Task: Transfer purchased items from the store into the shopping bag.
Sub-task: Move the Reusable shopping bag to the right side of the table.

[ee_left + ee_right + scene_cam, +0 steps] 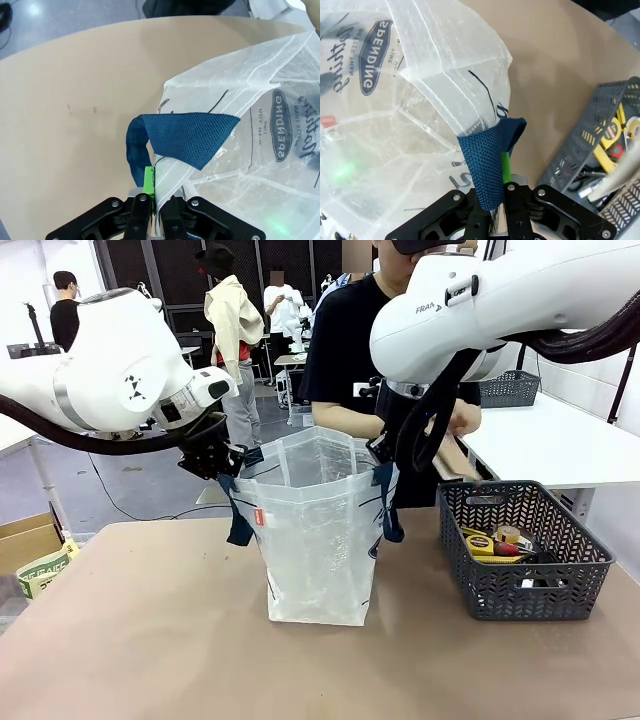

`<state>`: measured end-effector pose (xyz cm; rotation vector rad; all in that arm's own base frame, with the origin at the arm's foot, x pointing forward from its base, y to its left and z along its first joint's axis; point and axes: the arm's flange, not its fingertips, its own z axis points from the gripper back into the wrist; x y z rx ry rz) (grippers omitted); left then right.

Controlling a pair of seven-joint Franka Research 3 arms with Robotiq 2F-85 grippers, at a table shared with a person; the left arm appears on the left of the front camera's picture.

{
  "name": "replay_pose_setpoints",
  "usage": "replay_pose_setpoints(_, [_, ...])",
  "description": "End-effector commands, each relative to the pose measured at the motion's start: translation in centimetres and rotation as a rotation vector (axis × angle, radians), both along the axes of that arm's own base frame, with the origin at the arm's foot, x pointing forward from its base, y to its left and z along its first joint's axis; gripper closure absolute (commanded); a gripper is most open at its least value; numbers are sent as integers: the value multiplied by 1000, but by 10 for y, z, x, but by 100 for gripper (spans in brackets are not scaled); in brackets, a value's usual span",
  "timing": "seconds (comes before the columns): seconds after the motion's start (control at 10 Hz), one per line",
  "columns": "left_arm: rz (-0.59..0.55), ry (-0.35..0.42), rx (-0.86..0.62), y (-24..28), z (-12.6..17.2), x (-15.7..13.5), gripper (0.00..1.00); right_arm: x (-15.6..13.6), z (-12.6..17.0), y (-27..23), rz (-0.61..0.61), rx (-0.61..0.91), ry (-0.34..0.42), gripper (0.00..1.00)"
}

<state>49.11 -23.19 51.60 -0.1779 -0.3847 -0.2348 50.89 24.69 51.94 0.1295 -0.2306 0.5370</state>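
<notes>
The shopping bag (318,530) stands upright and held open in the middle of the brown table, a translucent white tote with navy strap handles (238,520). My left gripper (225,462) is shut on its left rim beside the handle; the left wrist view shows the gripper (152,187) pinching the plastic (240,150) under the blue strap (185,135). My right gripper (385,450) is shut on the right rim, clamping plastic and strap (487,165) together at the gripper (500,185). The purchased items (495,543), yellow and red pieces, lie in the grey basket (560,590), also seen as items (612,137).
A person in a black shirt stands behind the bag, one hand (462,420) behind my right gripper; the dark lattice basket (585,145) stands at the table's right. A second basket (510,388) sits on the white table behind. A cardboard box (30,540) stands left of the table.
</notes>
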Motion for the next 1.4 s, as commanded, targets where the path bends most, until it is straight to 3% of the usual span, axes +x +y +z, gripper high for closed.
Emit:
replay_pose_setpoints(0.0, [-80,-54,20,-2,-2,4,100,1,-11,2,37,-12,-34,100])
replay_pose_setpoints(0.3, [-178,0,2,-2,-1,2,100,3,-12,1,42,-16,-39,100])
replay_pose_setpoints(1.3, [-267,64,9,1,15,4,100,2,-2,-3,78,-7,-18,100])
